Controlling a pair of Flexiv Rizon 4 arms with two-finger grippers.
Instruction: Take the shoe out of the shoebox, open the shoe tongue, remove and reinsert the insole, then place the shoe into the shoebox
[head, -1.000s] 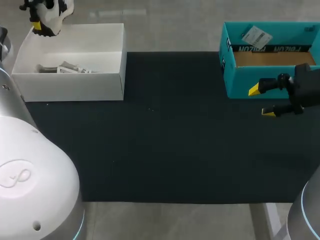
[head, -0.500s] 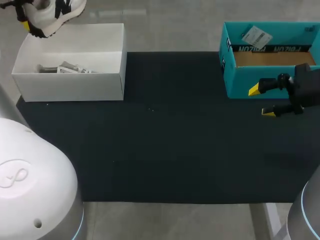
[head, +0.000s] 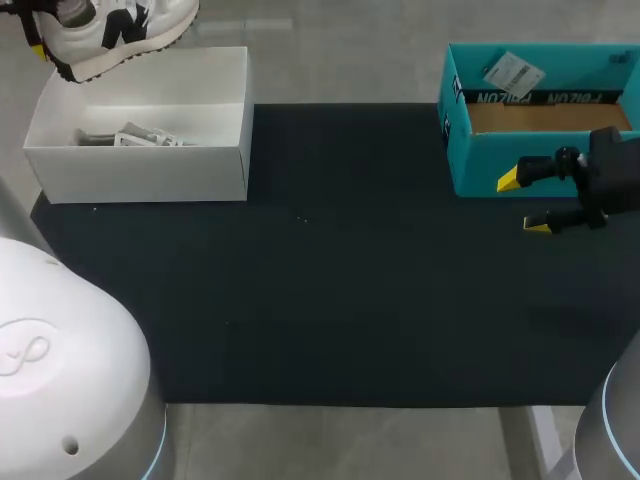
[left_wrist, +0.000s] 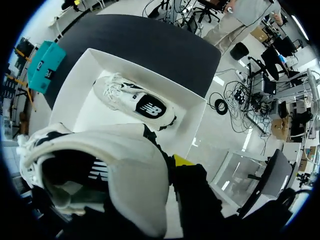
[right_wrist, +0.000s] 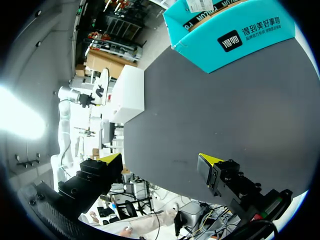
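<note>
A white shoe with black markings (head: 115, 28) hangs above the far edge of the white shoebox (head: 140, 165) at the table's back left. My left gripper (head: 42, 42) is shut on its heel end. In the left wrist view the held shoe (left_wrist: 120, 170) fills the space at the fingers, with one yellow fingertip (left_wrist: 182, 161) showing beside it. Below it, a second white shoe (left_wrist: 135, 102) lies inside the shoebox (left_wrist: 67, 97). My right gripper (head: 525, 204) stands open and holds nothing, just in front of the teal box; its own view shows the gripper (right_wrist: 160, 160) over the dark mat.
An open teal cardboard box (head: 470, 160) with a paper tag inside stands at the back right, close to my right gripper. A dark mat (head: 330, 280) covers the table between the two boxes. My left arm's white body fills the front left corner.
My left gripper has moved slightly leftward and swung the shoe, so its toe now points right over the shoebox's far edge. The right arm has not moved.
</note>
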